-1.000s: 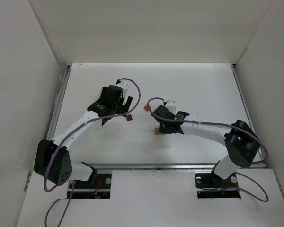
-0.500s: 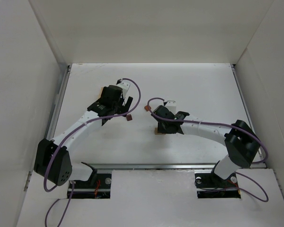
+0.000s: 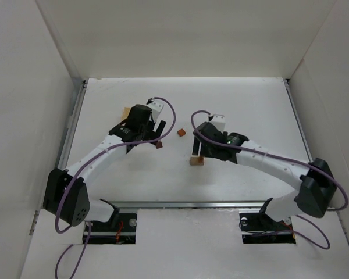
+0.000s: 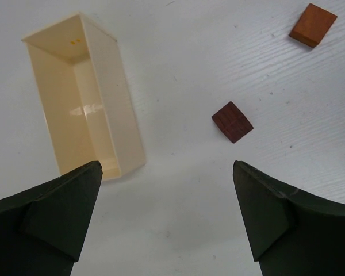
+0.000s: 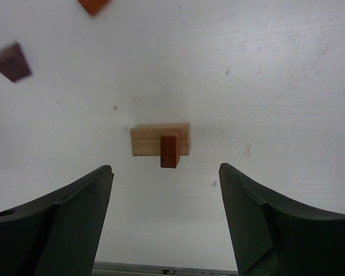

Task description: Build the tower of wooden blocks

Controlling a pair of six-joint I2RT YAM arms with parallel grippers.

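Left tool (image 4: pixel 167 172): fingers spread wide apart, holding nothing, above bare worktop (image 4: pixel 190 57) with the tray on one side and the dark brown cube on the other.
Right tool (image 5: pixel 165 172): fingers wide apart and empty, hanging over the started tower.
Tower so far: a light tan block (image 5: pixel 149 140), oblong with fine grain, lies flat on the worktop; a narrow red-brown block (image 5: pixel 169 150) stands on it, right of its middle.
Dark brown cube (image 4: pixel 232 121): loose on the worktop, turned cornerwise, with a faint grid of lines on its top face; well apart from the tower.
Orange cube (image 4: pixel 313 24): smooth, loose, beyond the dark brown cube and clear of it.
Tray (image 4: pixel 118 103): a pale, cream, thin-walled oblong box, open side towards the left wrist camera, glossy inside.
Marks: two tiny yellow-orange specks on the tray's far inner wall, too small to read.
Worktop: white, matt, lightly streaked like brushed grain.
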